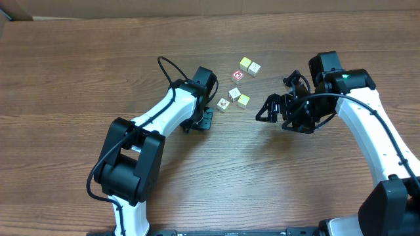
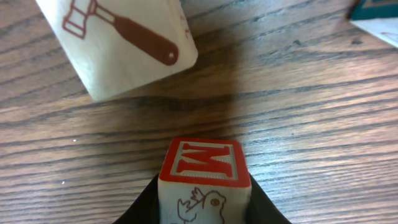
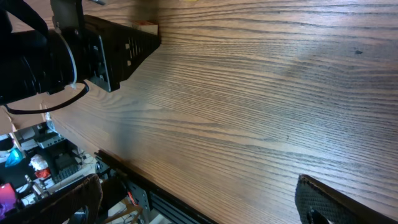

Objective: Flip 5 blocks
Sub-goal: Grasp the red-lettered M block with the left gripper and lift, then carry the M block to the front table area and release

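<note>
left hand [image 2: 205, 214] is clamped on the m block [image 2: 205, 177], black fingers [image 2: 140, 205] flush on both sides. red m faces sideways, duck picture faces the wrist camera. cannot tell if it touches the counter [image 2: 311, 124]. hatchet block [image 2: 118, 43] sits at 11 o'clock of it, apart. overhead: right hand [image 1: 274, 103] at 3 o'clock of the block cluster [image 1: 234, 94], jaws apart, holding nothing.
</note>
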You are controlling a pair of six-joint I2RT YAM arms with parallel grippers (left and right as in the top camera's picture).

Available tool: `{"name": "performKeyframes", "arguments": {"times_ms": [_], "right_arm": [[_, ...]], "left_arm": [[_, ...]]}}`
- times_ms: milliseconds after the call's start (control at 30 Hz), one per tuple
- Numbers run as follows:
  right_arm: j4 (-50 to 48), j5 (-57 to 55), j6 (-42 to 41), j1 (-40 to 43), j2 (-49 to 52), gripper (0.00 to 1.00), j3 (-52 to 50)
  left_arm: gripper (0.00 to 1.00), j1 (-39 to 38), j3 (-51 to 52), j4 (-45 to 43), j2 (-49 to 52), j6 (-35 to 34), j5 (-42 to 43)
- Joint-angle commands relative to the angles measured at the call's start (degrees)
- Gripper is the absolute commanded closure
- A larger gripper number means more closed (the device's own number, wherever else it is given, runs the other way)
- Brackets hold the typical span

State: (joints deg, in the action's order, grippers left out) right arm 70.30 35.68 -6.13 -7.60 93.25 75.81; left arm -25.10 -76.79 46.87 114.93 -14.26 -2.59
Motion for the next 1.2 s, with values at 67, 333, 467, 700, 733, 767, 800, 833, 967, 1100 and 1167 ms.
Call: {"name": "performKeyframes", "arguments": {"times_ms": [67,333,467,700,733,767,800,833,967,1100,1167], "right_arm": [[-0.1,0.0,0.6,-0.2,-0.9,0.0,1.4],[0.1,-0.2,0.6,-0.2,-0.9,0.0,1.4],[1.0,-2.8,0.6,-0.2,-0.9,0.0,1.4],[2.4,-4.8,0.6,-0.2,-0.9,0.0,1.4],[2.6,-4.8,0.6,-0.2,-0.9,0.0,1.4],[2.8,-4.8,0.6,-0.2,-0.9,0.0,1.4],[3.0,-4.8,0.6,-0.2,-0.9,0.0,1.4],[3.1,-4.8,0.6,-0.2,-0.9,0.0,1.4],[3.1,-4.8,0.6,-0.2,-0.9,0.0,1.4],[3.3,-4.8,0.6,-0.2,-0.9,0.0,1.4],[3.6,-4.8,0.6,-0.2,-0.9,0.0,1.4]], "left_arm": [[0.91,0.0,-4.8,2.9,0.7,-3.4,0.8],[0.95,-0.2,-11.1,12.3,-0.6,-8.5,1.7],[0.95,-1.4,-9.2,15.8,-3.5,-10.3,3.8],[0.95,-10.1,2.6,9.9,-13.3,-15.3,4.1],[0.96,-12.0,4.7,8.8,-15.1,-16.9,4.1],[0.96,-13.8,6.7,7.9,-16.6,-18.6,4.2],[0.96,-15.5,8.2,7.2,-17.8,-20.0,4.2],[0.95,-16.9,9.4,6.7,-18.7,-21.0,4.5],[0.96,-23.9,13.0,5.3,-20.6,-24.6,6.3],[0.96,-31.4,15.5,1.8,-20.5,-29.5,6.8],[0.95,-33.9,16.2,-0.1,-20.5,-31.8,7.0]]}}
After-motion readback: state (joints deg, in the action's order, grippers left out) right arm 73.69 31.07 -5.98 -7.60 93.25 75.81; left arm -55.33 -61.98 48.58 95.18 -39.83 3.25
